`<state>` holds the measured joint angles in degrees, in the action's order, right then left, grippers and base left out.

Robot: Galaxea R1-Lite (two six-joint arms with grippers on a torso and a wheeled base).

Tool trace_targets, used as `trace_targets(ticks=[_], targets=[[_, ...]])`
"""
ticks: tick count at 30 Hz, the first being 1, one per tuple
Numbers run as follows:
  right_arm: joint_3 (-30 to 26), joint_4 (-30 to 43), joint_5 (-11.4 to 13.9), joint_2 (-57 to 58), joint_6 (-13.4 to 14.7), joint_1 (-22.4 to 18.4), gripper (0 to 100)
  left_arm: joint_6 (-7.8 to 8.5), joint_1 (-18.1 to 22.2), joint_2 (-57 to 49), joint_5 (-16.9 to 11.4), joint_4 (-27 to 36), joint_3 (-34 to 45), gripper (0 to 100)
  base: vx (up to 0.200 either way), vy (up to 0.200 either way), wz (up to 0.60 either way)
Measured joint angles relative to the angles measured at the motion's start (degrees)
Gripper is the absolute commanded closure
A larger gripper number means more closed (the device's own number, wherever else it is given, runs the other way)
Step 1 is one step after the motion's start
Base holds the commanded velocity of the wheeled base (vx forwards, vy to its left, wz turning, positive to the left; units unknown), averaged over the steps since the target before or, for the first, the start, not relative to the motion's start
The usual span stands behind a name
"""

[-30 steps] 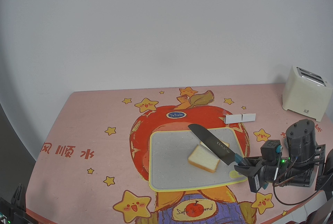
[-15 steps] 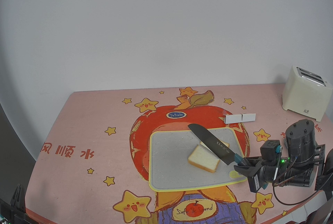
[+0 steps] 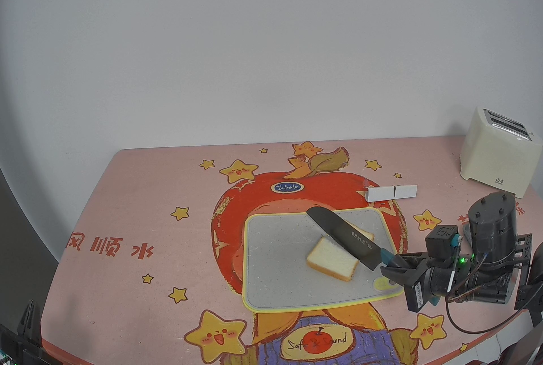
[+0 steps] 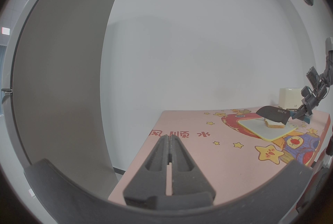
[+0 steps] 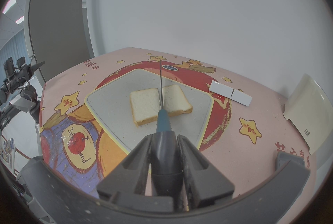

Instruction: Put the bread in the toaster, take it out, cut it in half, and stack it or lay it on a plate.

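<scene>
A slice of bread (image 3: pixel 332 260) lies on the grey cutting board (image 3: pixel 277 270) in the middle of the table. My right gripper (image 3: pixel 399 271) hovers by the board's right edge, shut on the blue handle of a black-bladed knife (image 3: pixel 345 236). The blade slants across the bread. In the right wrist view the knife (image 5: pixel 161 89) appears edge-on, with bread (image 5: pixel 145 108) on both sides; whether it is cut through I cannot tell. My left gripper (image 4: pixel 169 138) is shut on nothing, off the table's left corner. The cream toaster (image 3: pixel 500 150) stands at the far right.
A small white cardboard strip (image 3: pixel 391 192) lies behind the board, toward the toaster. The pink printed tabletop (image 3: pixel 141 202) stretches bare to the left of the board. A grey wall panel (image 4: pixel 59 96) stands beyond the table's left end.
The right gripper has barely moved and the knife blade is about where it was over the bread. The left gripper is still.
</scene>
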<state>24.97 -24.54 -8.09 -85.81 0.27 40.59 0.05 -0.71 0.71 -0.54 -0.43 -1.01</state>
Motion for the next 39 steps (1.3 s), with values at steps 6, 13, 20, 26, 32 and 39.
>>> trace_targets(ticks=[6,13,20,26,32,39], targets=[[-0.7,-3.6,0.0,-0.4,-0.1,0.0,100,0.00,0.0,0.0,0.0,0.0,0.0,100,0.000,0.000,0.00],[-0.9,-3.8,-0.1,-0.8,-0.1,0.0,100,-0.02,0.0,0.0,0.0,0.0,0.0,100,0.000,0.000,0.00],[-0.9,-3.8,-0.3,-0.7,-0.1,0.0,100,0.00,0.0,0.0,0.0,0.0,0.0,100,0.000,0.000,0.00],[-0.6,-3.8,-0.6,0.6,-0.1,0.0,100,0.00,0.0,0.0,0.0,0.0,0.0,100,0.000,0.000,0.00],[-0.2,-3.5,-0.6,3.0,-0.2,-0.2,100,-0.02,0.0,0.1,0.0,0.0,0.0,100,0.000,0.000,0.00],[0.3,-3.1,-0.6,5.9,-0.4,-1.3,100,0.00,0.0,0.1,0.0,0.0,0.0,100,0.000,0.000,0.00]])
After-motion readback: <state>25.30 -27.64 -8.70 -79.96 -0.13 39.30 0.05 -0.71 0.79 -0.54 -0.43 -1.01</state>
